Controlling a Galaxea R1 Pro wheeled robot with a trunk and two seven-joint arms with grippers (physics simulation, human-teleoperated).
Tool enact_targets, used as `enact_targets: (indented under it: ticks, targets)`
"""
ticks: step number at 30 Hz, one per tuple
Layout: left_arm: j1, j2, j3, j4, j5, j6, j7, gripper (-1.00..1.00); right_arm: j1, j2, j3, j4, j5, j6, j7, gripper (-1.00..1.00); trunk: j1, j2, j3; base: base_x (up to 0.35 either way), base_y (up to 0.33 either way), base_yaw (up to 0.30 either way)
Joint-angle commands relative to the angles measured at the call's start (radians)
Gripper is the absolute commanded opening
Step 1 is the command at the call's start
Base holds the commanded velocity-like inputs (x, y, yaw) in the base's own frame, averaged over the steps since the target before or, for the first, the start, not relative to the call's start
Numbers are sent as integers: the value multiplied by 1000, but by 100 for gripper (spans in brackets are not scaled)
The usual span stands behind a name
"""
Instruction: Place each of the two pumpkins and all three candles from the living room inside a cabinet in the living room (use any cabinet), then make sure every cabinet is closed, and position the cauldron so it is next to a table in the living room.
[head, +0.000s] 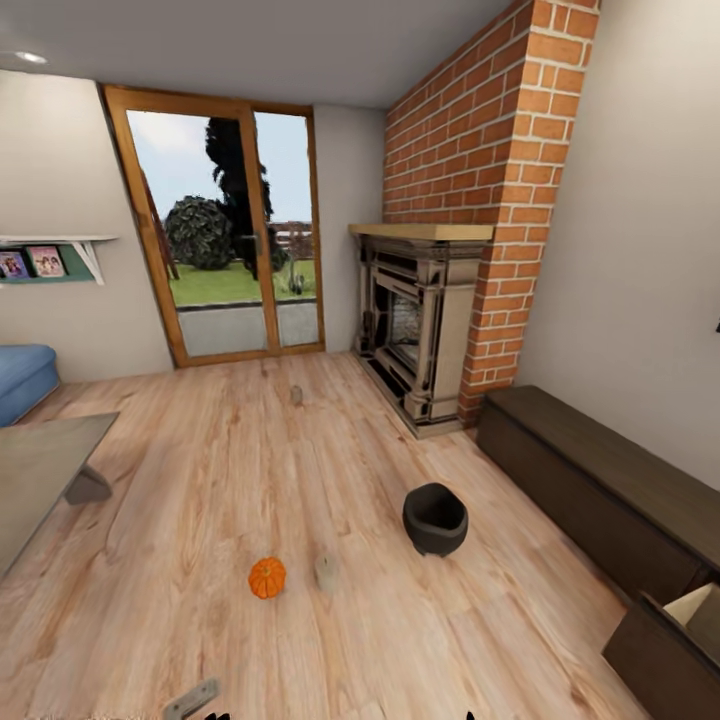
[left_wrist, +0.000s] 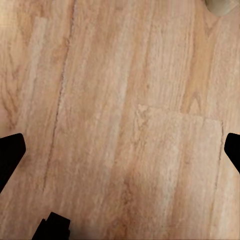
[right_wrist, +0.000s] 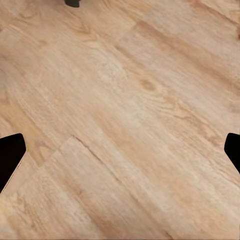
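Pumpkin (head: 267, 577) beside candle (head: 326, 571), cauldron (head: 435, 518) near cabinet (head: 600, 490).

Pumpkin (head: 267, 577) just left of candle (head: 326, 571), cauldron (head: 435, 518) farther right.

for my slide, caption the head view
Pumpkin, candle and cauldron on the wooden floor beside a low cabinet.

Counted on the wooden floor (head: 200, 480): one orange pumpkin (head: 267, 577), two greyish-tan candles, one near (head: 326, 571) and one far (head: 297, 395), and one black cauldron (head: 435, 519). Also counted: one long dark cabinet (head: 600, 490), one grey tabletop (head: 40, 470), one fireplace (head: 415, 325).
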Motion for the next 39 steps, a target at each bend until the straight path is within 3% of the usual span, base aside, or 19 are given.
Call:
enact_targets:
  ticks: [1,13,31,39]
  targets:
    - [0,1,-8,-2,8,4,8,100,-1,0,1,0,-4,-3,1,100,0,-1,-1,192,0,272]
    - [0,1,-8,12,8,4,8,100,1,-1,1,0,-5,-2,10,100,0,-1,-1,226,47,222]
    - [0,0,-8,24,8,3,7,100,0,-1,1,-3,-6,6,12,100,0,-1,-7,184,231,-56]
    - [0,0,-8,24,8,4,8,100,0,-1,2,-5,-6,6,13,100,0,-1,-7,-34,148,68]
